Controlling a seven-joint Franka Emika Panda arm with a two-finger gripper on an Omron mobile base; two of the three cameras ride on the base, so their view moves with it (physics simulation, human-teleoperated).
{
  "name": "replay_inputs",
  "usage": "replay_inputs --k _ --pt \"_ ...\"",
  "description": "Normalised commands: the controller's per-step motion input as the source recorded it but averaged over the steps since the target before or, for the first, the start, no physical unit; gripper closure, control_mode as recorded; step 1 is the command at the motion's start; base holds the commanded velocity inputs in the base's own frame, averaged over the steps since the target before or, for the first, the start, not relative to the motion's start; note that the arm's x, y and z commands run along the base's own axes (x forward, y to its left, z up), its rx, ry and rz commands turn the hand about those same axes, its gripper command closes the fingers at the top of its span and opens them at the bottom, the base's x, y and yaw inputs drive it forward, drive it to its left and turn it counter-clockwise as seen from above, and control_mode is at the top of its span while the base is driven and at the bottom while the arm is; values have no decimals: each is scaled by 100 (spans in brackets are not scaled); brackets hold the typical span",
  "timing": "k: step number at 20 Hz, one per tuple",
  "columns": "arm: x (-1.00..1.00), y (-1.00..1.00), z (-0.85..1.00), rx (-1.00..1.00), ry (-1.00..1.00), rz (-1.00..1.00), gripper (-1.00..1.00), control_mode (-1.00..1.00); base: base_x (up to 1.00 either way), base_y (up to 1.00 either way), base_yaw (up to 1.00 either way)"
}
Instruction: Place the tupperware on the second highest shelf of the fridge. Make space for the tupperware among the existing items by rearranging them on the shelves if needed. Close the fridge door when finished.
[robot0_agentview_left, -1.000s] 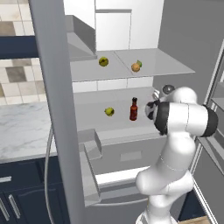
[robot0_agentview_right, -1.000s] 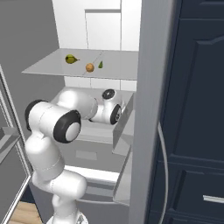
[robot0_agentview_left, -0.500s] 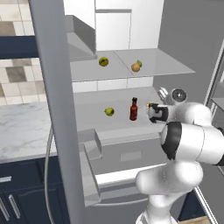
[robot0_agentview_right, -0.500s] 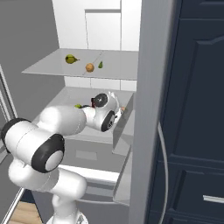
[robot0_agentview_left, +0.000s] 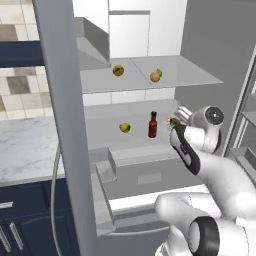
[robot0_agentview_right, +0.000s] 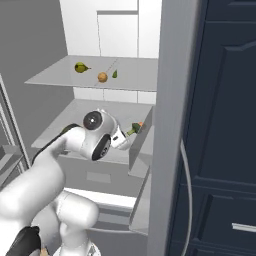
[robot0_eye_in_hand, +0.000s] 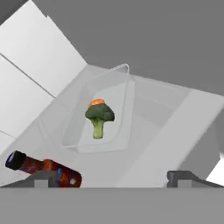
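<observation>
**A:** What could go wrong here?

**B:** The tupperware (robot0_eye_in_hand: 99, 114) lies flat on the second highest shelf (robot0_agentview_left: 107, 116), towards its right end, clear of the gripper (robot0_eye_in_hand: 113, 176), whose fingers are spread wide with nothing between them. The dark red bottle (robot0_eye_in_hand: 43, 167) stands just beside the left finger; a careless pull-back could topple it.

**A:** Anything else nearby?

**B:** A yellow-green fruit (robot0_agentview_left: 125, 128) sits around the middle of the shelf's depth, well apart. How close the tray sits to the right wall is hard to judge.
</observation>
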Motion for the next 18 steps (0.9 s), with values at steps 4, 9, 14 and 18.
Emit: replay_inputs --k 4,9,14,18 --pt "-95 79 52 -17 13 40 -100 -100 0 0 0" --pt "-96 74 66 -27 17 49 -100 -100 0 0 0" --pt "-100 40 65 -32 6 34 -100 -100 0 0 0" --pt "-93 0 58 -18 0 20 -100 -100 0 0 0"
